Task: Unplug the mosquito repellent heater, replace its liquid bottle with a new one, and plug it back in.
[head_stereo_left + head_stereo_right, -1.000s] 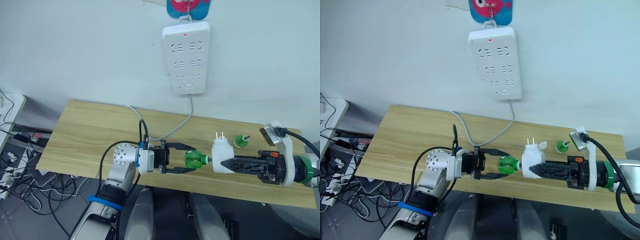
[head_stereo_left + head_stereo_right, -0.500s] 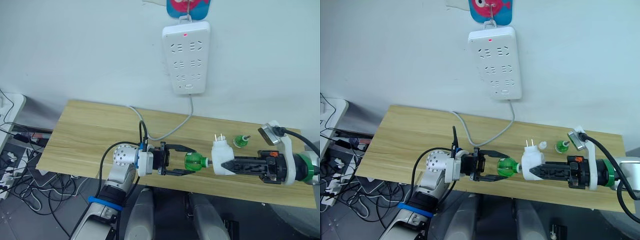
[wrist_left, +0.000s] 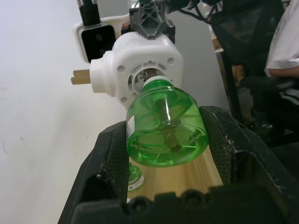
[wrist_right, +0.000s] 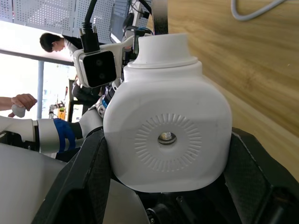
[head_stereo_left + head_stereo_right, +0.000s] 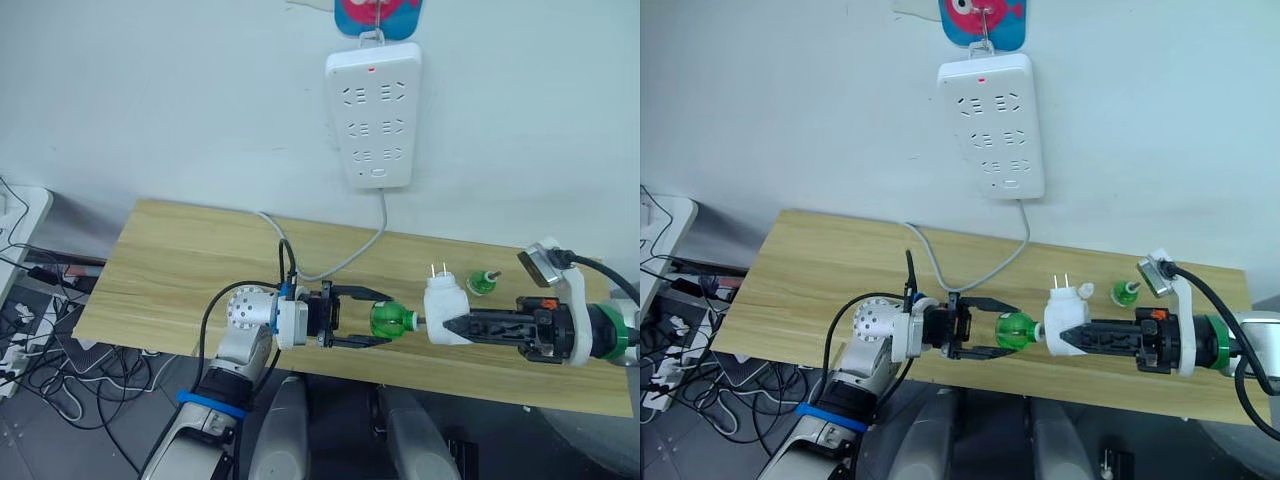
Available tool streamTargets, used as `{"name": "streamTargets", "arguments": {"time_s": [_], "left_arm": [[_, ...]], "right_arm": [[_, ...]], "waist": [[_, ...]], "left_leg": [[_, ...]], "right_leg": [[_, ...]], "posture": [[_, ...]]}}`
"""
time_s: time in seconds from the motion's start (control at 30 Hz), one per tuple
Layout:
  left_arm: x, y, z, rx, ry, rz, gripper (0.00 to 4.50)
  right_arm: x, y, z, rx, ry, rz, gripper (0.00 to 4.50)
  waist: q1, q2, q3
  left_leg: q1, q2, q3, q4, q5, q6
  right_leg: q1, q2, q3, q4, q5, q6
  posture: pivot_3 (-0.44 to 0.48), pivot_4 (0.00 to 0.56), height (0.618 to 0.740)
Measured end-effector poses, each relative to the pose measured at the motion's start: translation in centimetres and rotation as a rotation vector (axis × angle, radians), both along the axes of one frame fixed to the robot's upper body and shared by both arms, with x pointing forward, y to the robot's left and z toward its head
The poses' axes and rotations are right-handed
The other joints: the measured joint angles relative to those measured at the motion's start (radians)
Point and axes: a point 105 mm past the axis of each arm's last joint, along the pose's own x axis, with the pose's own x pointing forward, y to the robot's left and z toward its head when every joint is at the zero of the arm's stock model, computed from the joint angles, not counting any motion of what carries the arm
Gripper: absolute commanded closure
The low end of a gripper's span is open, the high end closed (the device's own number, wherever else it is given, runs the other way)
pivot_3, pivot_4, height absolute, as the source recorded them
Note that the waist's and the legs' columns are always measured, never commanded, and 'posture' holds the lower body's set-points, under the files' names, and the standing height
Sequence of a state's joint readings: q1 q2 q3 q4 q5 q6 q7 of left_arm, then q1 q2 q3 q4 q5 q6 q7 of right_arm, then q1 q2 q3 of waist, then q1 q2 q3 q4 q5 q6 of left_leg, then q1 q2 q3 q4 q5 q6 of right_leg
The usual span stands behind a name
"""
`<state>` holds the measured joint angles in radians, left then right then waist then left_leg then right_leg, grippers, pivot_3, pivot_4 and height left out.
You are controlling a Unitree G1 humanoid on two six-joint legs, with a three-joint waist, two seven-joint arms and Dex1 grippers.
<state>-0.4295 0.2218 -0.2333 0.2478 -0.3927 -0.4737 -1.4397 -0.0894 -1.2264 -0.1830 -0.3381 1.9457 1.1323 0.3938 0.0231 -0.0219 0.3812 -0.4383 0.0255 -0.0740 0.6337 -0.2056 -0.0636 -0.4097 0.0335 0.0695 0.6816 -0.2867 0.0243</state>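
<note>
Left gripper: you have its two black fingers clamped on a round green bottle, held level over the front of the wooden table, neck toward the right arm.

Right gripper: you have it closed around the white heater, two metal prongs pointing up and away from you. The bottle's neck sits just short of the heater's round socket; in the left wrist view only the wick reaches the opening.

Second green bottle: stands on the table just behind the heater, apart from both grippers.

White power strip: hangs on the wall above the table, red light lit, cord running down onto the tabletop.
</note>
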Motion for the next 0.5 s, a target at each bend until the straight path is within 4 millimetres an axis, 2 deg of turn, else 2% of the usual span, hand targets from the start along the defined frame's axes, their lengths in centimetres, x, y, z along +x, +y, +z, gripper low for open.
{"name": "streamTargets", "arguments": {"time_s": [0.5], "left_arm": [[0.41, -0.81, 0.22, -0.013, 0.027, 0.018, 2.26]], "right_arm": [[0.01, -0.79, 0.12, 0.004, -0.007, -0.043, 1.57]], "waist": [[0.000, 0.000, 0.000]], "left_leg": [[0.000, 0.000, 0.000, 0.001, 0.000, 0.000]], "right_leg": [[0.000, 0.000, 0.000, 0.001, 0.000, 0.000]], "posture": [[0.096, 0.357, 0.740]]}}
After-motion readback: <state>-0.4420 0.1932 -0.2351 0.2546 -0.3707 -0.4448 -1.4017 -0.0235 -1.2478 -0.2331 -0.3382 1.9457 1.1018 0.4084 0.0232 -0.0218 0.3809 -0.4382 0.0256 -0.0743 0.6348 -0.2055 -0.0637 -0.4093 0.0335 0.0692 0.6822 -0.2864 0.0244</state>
